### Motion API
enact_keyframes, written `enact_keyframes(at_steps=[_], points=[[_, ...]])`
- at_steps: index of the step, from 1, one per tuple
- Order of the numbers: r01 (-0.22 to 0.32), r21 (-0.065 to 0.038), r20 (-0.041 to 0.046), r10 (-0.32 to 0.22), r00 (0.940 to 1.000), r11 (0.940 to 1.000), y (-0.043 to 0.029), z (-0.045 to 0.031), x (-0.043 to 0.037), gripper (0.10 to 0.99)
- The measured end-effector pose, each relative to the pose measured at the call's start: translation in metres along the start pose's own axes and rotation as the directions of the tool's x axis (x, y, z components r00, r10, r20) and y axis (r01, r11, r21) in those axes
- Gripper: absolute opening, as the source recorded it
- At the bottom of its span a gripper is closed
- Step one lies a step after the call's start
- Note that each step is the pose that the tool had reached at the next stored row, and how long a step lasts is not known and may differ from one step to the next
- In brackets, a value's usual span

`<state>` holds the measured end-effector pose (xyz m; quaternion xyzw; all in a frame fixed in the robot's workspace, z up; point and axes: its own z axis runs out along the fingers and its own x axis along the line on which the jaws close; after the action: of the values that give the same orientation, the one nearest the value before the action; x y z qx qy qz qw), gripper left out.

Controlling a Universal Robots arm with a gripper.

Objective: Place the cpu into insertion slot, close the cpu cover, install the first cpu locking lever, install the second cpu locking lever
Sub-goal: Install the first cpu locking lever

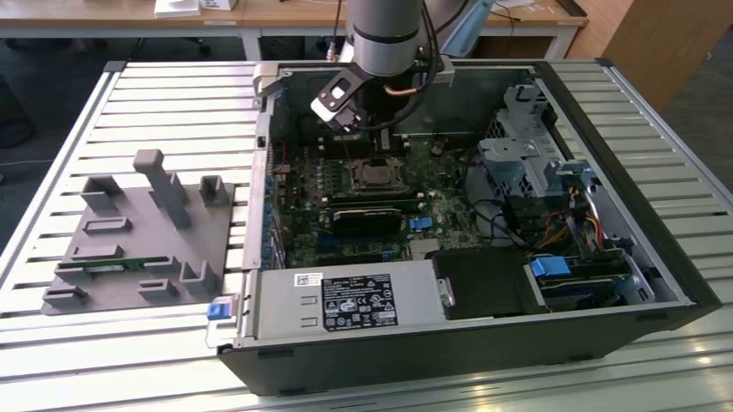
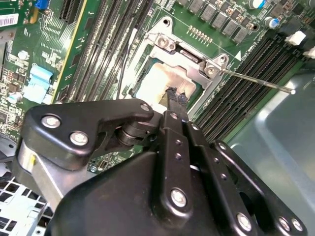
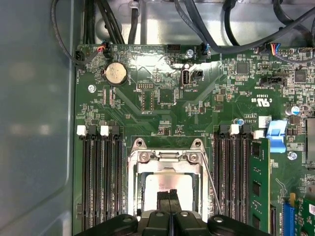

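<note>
The cpu (image 3: 155,184) (image 2: 155,83), with its dull silvery-tan top, lies in the insertion slot (image 1: 376,175) on the green motherboard. The silvery cpu cover (image 3: 167,158) (image 2: 189,53) lies flat around the chip, which shows through the cut-out. My gripper (image 3: 169,197) (image 2: 174,96) (image 1: 369,137) hovers right over the chip with its black fingers pressed together and nothing seen between them. One thin metal locking lever (image 2: 256,81) (image 3: 212,183) sticks out free beside the socket, unlatched.
Long black memory slots (image 3: 103,182) (image 3: 231,177) flank the socket. A black card (image 1: 366,220), the power supply (image 1: 343,302) and a drive cage (image 1: 521,163) crowd the open case. On the exterior view's left stands a grey fixture block (image 1: 137,232).
</note>
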<state>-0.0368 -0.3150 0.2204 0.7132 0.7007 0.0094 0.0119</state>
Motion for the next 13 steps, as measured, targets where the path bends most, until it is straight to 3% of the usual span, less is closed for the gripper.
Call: enact_keyframes(at_steps=[13], points=[[0.0, 0.0, -0.0002, 0.0, 1.0, 1.0, 0.0002, -0.0073, 0.0, 0.106]])
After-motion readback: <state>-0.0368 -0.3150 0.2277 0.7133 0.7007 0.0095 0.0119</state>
